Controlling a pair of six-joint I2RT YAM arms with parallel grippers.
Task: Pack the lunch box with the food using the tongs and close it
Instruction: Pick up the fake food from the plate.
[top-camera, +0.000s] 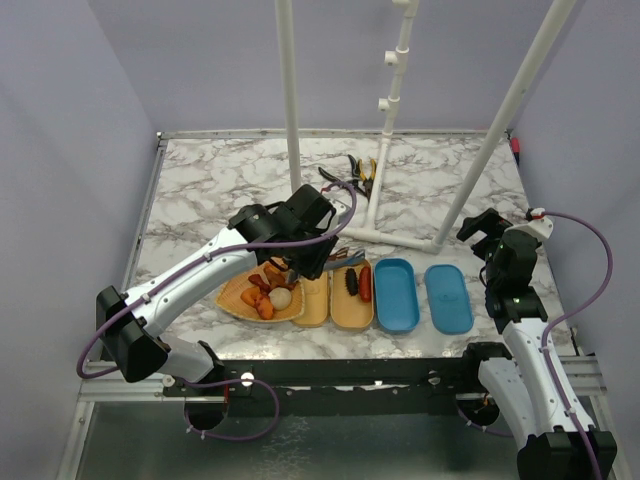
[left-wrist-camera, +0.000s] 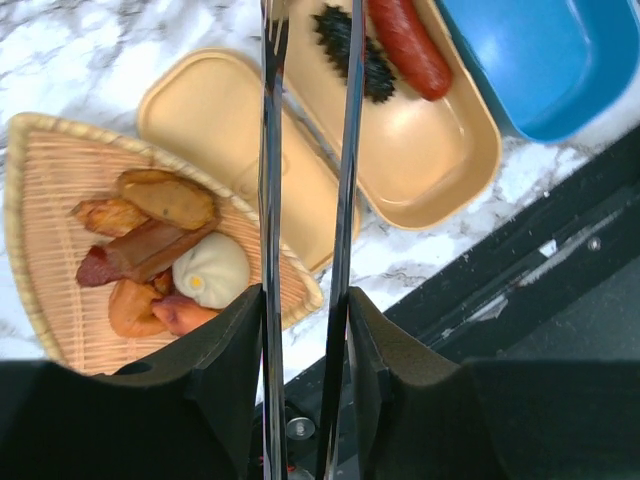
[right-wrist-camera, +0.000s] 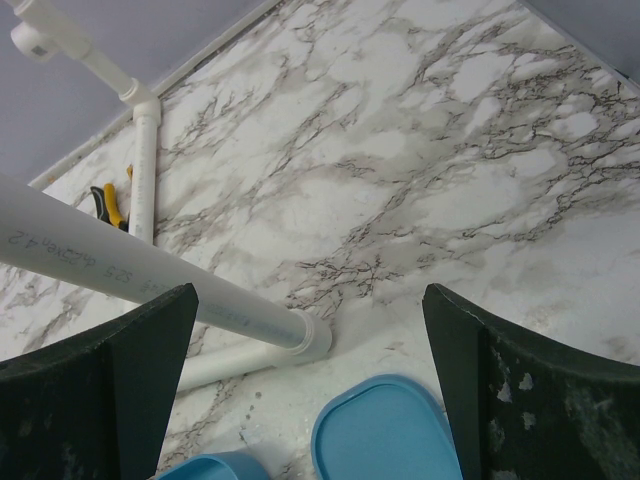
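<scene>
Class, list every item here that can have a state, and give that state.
Left gripper: fingers closed on the tongs.
Right gripper: open, empty.
Tongs: held, arms apart.
Blue lunch box: open, empty.
Blue lid: off, beside the box.
Beige tray: holds red sausage and dark piece.
Basket: holds several food pieces.

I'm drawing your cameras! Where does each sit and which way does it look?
Top: above and behind, looking down on the table; left gripper and right gripper show.
Left wrist: looks down along the tongs at the basket; own fingers show.
Right wrist: looks across the table at the blue lid; own fingers show.
Top and right wrist share the blue lid.
</scene>
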